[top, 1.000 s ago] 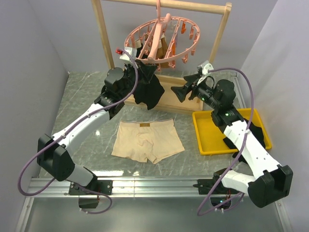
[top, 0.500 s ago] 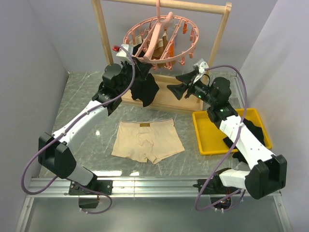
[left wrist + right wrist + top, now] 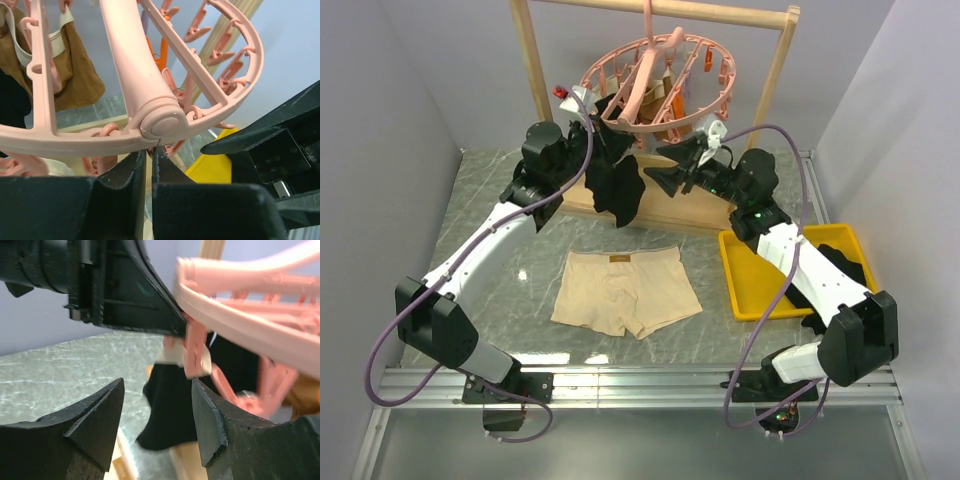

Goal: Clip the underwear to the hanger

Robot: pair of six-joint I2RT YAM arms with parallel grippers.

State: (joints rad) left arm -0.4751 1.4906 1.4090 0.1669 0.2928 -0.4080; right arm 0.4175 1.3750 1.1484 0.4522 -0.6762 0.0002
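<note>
The underwear (image 3: 625, 290) lay flat on the counter (image 3: 528, 254), well apart from both arms and from the hanger (image 3: 655, 85) above. I had the left fingers (image 3: 120, 175) pressed almost together just under the hanger's rim, beside a hanging black garment (image 3: 615, 185); a clip of the hanger was pinched between them. The right fingers (image 3: 100, 420) stood apart, pointing at a clip (image 3: 195, 347) on that rim.

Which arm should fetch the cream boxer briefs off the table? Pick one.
Right, likely: the right gripper is open and empty; the left gripper is shut under the pink plastic ring hanger.
</note>
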